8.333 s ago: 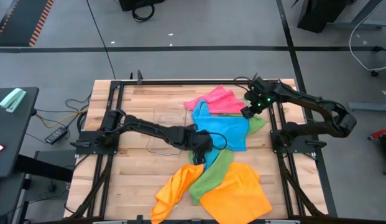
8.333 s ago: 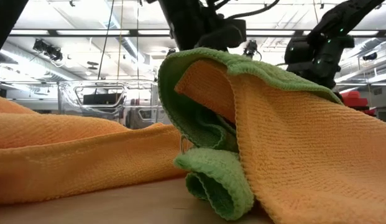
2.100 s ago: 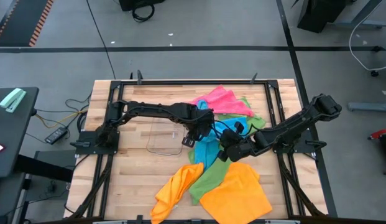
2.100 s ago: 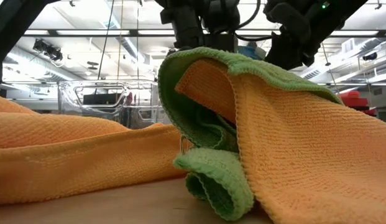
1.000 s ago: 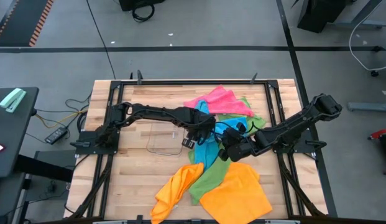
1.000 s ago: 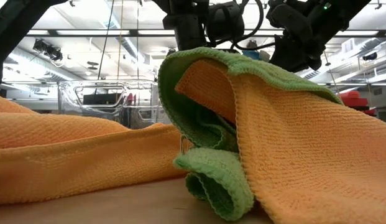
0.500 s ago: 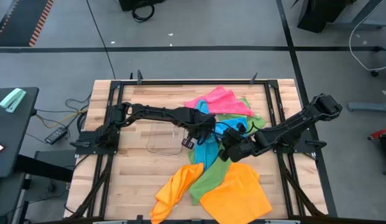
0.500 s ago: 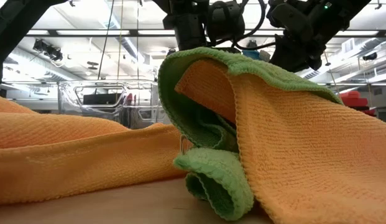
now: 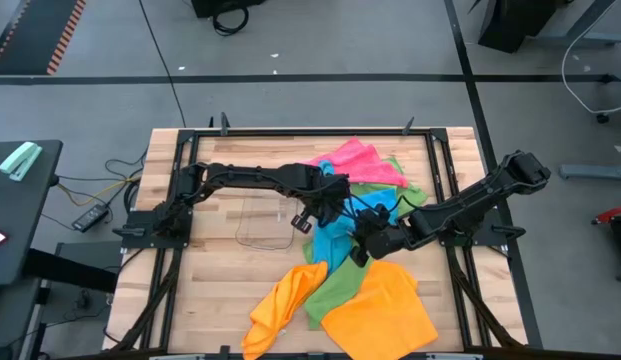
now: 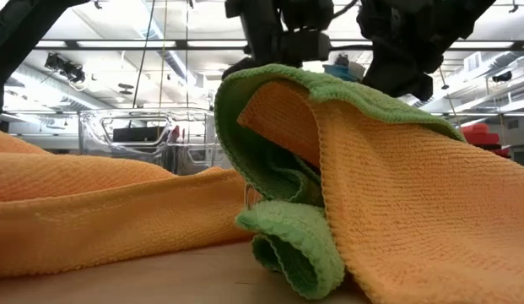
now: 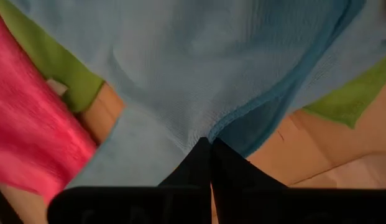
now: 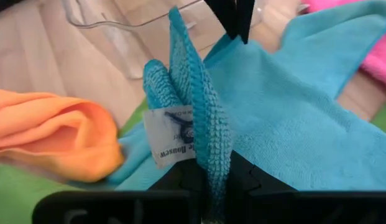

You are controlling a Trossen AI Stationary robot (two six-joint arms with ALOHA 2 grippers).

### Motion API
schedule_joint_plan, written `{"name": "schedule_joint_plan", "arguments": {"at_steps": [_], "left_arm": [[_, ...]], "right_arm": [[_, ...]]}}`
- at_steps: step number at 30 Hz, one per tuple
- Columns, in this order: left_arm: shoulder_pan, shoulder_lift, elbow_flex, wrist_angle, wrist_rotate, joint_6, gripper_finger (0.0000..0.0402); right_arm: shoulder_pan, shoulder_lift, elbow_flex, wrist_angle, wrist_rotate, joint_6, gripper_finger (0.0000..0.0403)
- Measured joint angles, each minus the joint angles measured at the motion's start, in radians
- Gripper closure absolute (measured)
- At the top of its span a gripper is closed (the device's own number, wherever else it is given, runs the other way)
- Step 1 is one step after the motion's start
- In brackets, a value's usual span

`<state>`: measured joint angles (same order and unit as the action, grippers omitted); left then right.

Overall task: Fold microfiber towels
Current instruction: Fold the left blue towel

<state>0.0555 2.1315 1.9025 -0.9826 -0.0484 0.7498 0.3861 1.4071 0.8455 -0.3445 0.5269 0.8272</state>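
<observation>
The sky-blue microfiber towel [image 9: 335, 232] lay rumpled near the middle of the table [image 9: 220, 265], stretched between the two grippers. The left gripper [image 9: 332, 200] sat at its left edge, and the right gripper [image 9: 358, 247] at its near right side. A pink towel [image 9: 352, 162] lay toward the back edge with a green towel [image 9: 390, 190] just beside it, and another green towel [image 9: 342, 285] and two orange ones [image 9: 382, 315] [image 9: 280, 305] were heaped at the front edge.

In the low view the front orange and green cloths filled about the lower half, hiding the blue towel but for a scrap and showing only the dark upper parts of both arms. A clear plastic tray [image 9: 265, 215] on the table's left half was faint against the wood.

The left gripper's fingers [image 11: 202, 165] were pressed together, pinching the hem of the blue towel. The right gripper's fingers [image 12: 239, 177] were nearly together, clamping a bunched fold of the same towel with its white label [image 12: 171, 140] showing.
</observation>
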Motion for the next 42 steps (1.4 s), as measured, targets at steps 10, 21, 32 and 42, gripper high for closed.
{"name": "schedule_joint_plan", "arguments": {"at_steps": [10,21,32,42], "left_arm": [[0.024,0.000,0.087,-0.051,0.045,0.007,0.0396],[0.037,0.000,0.151,-0.146,0.048,0.022,0.0396],[0.037,-0.009,0.190,-0.249,0.053,0.021,0.0394],[0.036,-0.037,0.189,-0.298,0.112,0.022,0.0388]], "right_arm": [[0.000,0.000,0.002,0.041,-0.075,0.000,0.0366],[-0.012,0.000,0.077,0.037,-0.077,-0.049,0.0366],[-0.013,0.000,0.084,0.080,-0.083,-0.048,0.0366],[-0.013,0.015,0.084,0.178,-0.085,-0.053,0.0366]]}}
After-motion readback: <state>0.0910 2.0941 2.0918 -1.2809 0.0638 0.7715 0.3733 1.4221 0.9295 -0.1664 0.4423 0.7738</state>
